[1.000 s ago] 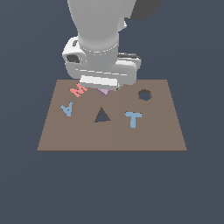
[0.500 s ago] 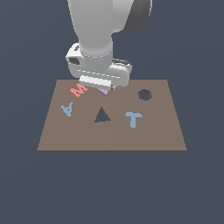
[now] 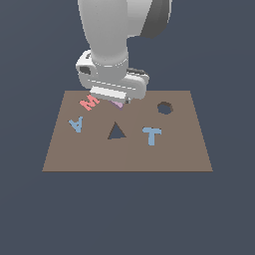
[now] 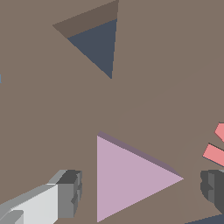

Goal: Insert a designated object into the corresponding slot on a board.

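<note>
Lilac triangular piece (image 4: pixel 127 179) lies flat on the board (image 3: pixel 189 149), upper centre, short of the triangular slot (image 3: pixel 116 131). Hand (image 4: pixel 142 186) released, fingers straddling it. Judged light, rigid, smooth; grip a flat edge and the opposite corner

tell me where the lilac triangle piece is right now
The lilac triangle piece lies flat on the board under the gripper, beside the red M, apart from the triangular slot.

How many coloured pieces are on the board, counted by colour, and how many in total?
Blue letters: 2, the A and the T
Red letters: 1, the M
Lilac pieces: 1, the triangle
Total: 4
</note>
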Controlling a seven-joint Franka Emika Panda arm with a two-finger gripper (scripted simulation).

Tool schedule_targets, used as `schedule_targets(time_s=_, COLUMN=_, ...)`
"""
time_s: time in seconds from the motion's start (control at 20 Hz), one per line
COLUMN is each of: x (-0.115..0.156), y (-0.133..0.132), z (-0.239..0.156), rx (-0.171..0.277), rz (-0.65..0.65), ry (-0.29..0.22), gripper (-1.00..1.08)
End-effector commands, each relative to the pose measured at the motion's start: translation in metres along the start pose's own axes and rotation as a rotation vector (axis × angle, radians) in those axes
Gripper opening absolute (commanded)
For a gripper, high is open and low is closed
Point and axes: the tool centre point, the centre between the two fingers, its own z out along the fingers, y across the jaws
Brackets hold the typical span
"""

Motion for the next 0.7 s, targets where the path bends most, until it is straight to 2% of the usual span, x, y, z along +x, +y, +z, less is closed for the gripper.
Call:
schedule_targets(time_s=0.0, x=0.000, y=0.000, z=0.000, rx=0.000, rz=0.000, ry=0.000, gripper=1.00)
schedule_targets(time_s=0.5, x=0.000, y=0.000, z=0.020, rx=0.000, rz=0.000, ry=0.000, gripper=1.00)
schedule_targets(time_s=0.55, x=0.000, y=0.000, z=0.020, rx=0.000, rz=0.000, ry=0.000, gripper=-1.00)
schedule_targets(time_s=0.65, x=0.000, y=0.000, z=0.020, rx=0.000, rz=0.000, ry=0.000, gripper=-1.00)
